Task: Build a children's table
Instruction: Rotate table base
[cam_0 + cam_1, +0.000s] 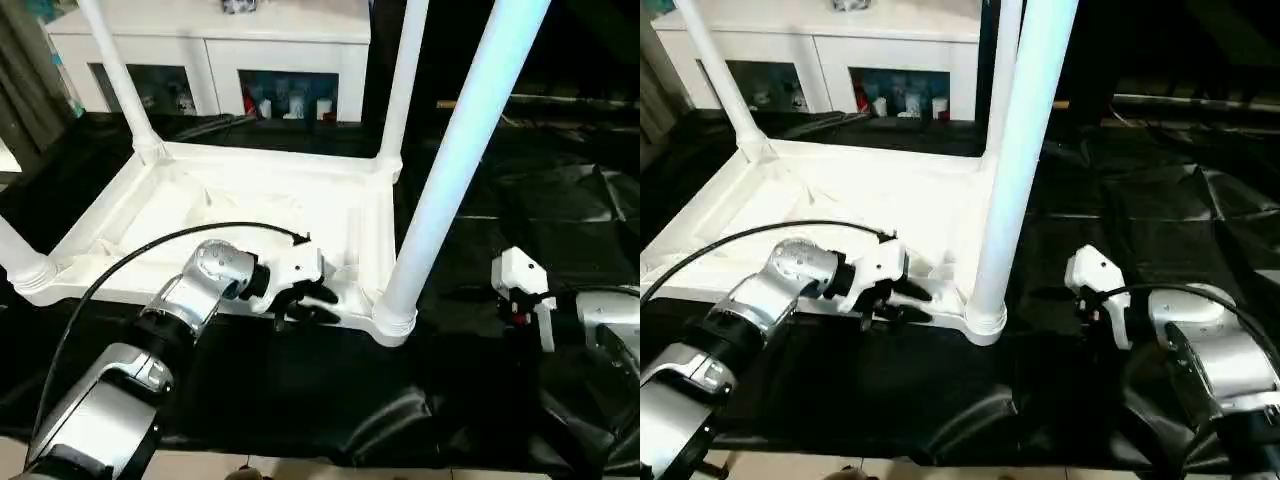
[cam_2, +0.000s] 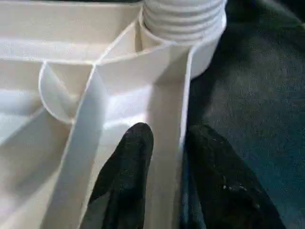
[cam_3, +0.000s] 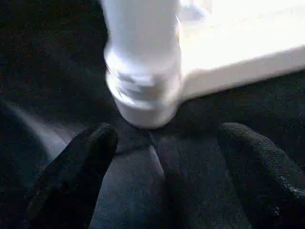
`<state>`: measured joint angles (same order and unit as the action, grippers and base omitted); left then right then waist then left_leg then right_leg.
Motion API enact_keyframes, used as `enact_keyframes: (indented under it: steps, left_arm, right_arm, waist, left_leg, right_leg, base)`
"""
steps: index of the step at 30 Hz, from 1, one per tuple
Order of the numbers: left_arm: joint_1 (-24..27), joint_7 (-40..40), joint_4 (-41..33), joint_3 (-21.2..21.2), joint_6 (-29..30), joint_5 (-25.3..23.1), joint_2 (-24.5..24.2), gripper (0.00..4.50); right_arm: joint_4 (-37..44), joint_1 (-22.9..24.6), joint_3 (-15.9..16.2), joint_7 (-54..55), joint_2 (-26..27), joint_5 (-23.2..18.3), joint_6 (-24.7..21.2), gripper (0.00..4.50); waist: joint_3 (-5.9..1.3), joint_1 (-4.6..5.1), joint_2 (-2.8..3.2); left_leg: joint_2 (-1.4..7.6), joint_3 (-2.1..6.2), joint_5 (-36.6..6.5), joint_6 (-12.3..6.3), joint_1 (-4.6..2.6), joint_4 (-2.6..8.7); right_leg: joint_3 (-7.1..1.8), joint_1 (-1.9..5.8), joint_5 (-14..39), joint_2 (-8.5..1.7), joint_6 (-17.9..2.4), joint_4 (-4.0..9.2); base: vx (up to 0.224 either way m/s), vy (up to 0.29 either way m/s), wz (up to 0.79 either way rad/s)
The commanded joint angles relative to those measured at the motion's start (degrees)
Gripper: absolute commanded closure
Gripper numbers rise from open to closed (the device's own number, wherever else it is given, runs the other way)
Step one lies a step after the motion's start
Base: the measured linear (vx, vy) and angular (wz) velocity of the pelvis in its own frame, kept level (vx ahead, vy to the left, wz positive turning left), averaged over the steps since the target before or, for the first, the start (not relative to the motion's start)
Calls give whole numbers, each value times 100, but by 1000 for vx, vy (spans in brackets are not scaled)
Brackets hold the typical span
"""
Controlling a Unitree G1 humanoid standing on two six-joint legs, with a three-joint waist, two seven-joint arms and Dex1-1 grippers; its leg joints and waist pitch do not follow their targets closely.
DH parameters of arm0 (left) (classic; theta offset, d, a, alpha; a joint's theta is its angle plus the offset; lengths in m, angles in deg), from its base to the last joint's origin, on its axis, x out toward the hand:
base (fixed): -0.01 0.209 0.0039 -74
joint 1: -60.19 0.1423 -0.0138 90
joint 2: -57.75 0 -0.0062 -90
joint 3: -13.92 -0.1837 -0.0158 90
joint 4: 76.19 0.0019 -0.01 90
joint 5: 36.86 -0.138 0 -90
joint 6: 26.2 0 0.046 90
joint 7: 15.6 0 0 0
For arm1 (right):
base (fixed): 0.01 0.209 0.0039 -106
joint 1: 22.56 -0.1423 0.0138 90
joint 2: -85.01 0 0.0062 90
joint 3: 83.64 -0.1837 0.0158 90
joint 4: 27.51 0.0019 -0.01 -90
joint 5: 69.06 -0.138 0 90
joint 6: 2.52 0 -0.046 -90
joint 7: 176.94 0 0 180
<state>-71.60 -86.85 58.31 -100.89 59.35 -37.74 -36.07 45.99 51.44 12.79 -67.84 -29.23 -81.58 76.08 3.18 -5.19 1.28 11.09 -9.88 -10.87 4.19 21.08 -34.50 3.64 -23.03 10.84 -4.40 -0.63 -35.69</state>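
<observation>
Children's table: all-white plastic, lying upside down on the black-covered desk, ribbed underside up.
Legs: four tapered tubes stand up from the round corner sockets; the nearest leg sits in a ringed collar at the near right corner.
Left gripper: clenched on the table's near rim beside that corner, one finger inside the wall, one outside.
Right gripper: released, fingers spread, empty, low over the desk just beside the nearest leg's socket.
Behind: white cabinet with glass doors.
</observation>
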Motion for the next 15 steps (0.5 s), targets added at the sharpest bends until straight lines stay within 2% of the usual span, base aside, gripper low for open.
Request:
enact_keyframes:
  steps: [1,4,5,6,7,8,11,13,14,15]
  left_arm:
    - [-143,-56,54,-16,-65,-59,-23,324]
    - [-152,-45,94,1,-94,-63,-31,361]
    - [-159,-48,125,15,-112,-72,-28,366]
    - [-171,-52,191,48,-136,-78,-16,368]
    - [-173,-52,212,70,-145,-65,-6,374]
    - [-177,-59,261,142,-138,-15,32,384]
    - [-169,-111,278,222,-82,46,65,404]
    - [-130,-133,246,291,-28,130,92,417]
    - [-130,-133,246,291,-28,130,92,438]
    - [-82,-116,192,375,40,235,120,442]
  right_arm:
    - [-499,-147,78,-64,69,186,384,65]
    - [-835,-225,108,-63,123,259,586,65]
    - [-936,-245,121,-58,139,280,651,65]
    - [-1098,-283,144,-63,168,310,765,65]
    - [-1148,-298,148,-68,178,320,802,65]
    - [-1305,-348,157,-96,199,342,922,65]
    - [-1582,-437,137,-163,235,367,1183,65]
    - [-1747,-490,-3,-154,307,275,1432,65]
    - [-1747,-490,-3,-154,307,275,1432,65]
    - [-1804,-569,-206,16,394,151,1575,65]
  waist:
    - [-408,-17,-37]
    - [-413,-16,-36]
    - [-418,-21,-55]
    - [-415,-21,-44]
    - [-414,-21,-44]
    - [-417,-19,-69]
    - [-410,-26,-64]
    - [-405,-21,-76]
    - [-407,-22,-76]
    - [-409,-18,-75]
  left_leg:
    - [163,29,-1094,-364,-33,342]
    - [170,31,-992,-427,-15,340]
    - [165,28,-955,-454,-12,335]
    - [165,32,-914,-481,-6,335]
    - [163,26,-910,-500,-8,332]
    - [169,21,-911,-515,-12,329]
    - [165,12,-955,-541,-16,324]
    - [170,14,-984,-539,-12,333]
    - [178,20,-965,-544,-9,336]
    - [177,18,-936,-558,-10,335]
  right_leg:
    - [-222,343,1094,-364,-1447,495]
    - [-214,353,881,-354,-1511,466]
    - [-211,364,826,-348,-1517,460]
    - [-209,370,780,-345,-1528,449]
    - [-208,364,789,-343,-1525,455]
    - [-210,362,790,-351,-1538,455]
    - [-204,353,927,-356,-1557,467]
    - [-204,354,1058,-360,-1523,476]
    - [-206,359,1057,-364,-1501,470]
    - [-208,354,993,-360,-1513,466]
  base:
    - [0,0,0]
    - [0,0,0]
    - [0,0,0]
    - [0,0,0]
    - [0,0,0]
    - [0,0,0]
    - [0,0,0]
    - [0,0,0]
    - [0,0,0]
    - [0,0,0]
